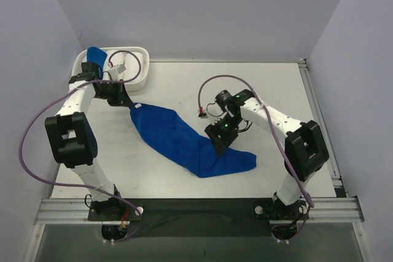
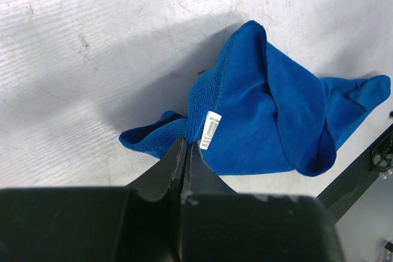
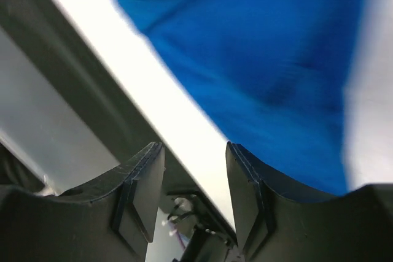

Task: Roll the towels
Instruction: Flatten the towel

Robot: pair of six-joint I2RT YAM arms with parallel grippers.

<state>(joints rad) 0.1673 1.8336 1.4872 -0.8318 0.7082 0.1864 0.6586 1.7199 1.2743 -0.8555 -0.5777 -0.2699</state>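
Top external view: royal-blue soft cloth towel [image 1: 178, 139] lies crumpled diagonally mid-table, left gripper [image 1: 127, 104] at its far-left corner. Left wrist view — fingertips [image 2: 175, 159] pinch only its edge; a tug could slip it. Right wrist view — right gripper [image 3: 195, 151] spread, empty; folds may roll crooked.

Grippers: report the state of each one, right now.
Left gripper: closed, pinching the edge of the blue towel.
Right gripper: open, nothing between its jaws; the towel lies just beyond them.
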